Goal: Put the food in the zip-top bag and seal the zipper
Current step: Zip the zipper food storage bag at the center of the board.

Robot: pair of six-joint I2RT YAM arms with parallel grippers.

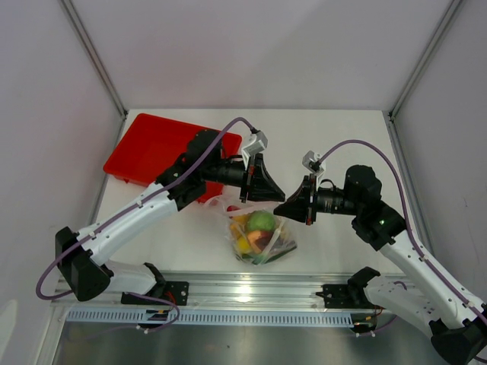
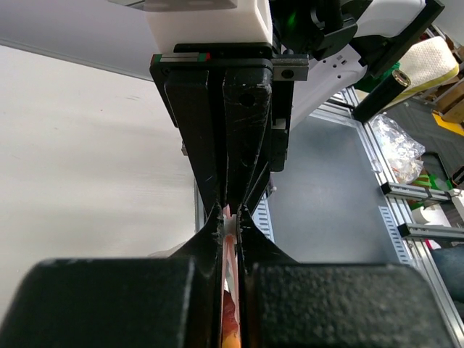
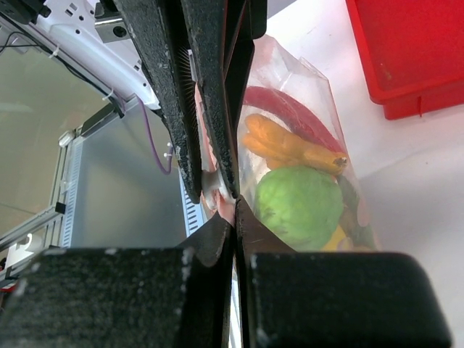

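Note:
The clear zip-top bag (image 1: 265, 242) stands on the table between the arms and holds the food: a green lime (image 1: 261, 220), yellow and orange pieces. In the right wrist view the lime (image 3: 299, 206), an orange piece (image 3: 286, 145) and a red piece show through the bag's wall. My left gripper (image 1: 275, 195) and right gripper (image 1: 281, 208) meet tip to tip above the bag. The left gripper (image 2: 230, 226) is shut on the pink zipper (image 2: 233, 250). The right gripper (image 3: 234, 212) is shut on the same strip (image 3: 226, 209), right next to the left fingers (image 3: 217, 109).
A red tray (image 1: 163, 146) lies at the back left of the table, partly under the left arm, and shows in the right wrist view (image 3: 413, 51). An aluminium rail (image 1: 251, 293) runs along the near table edge.

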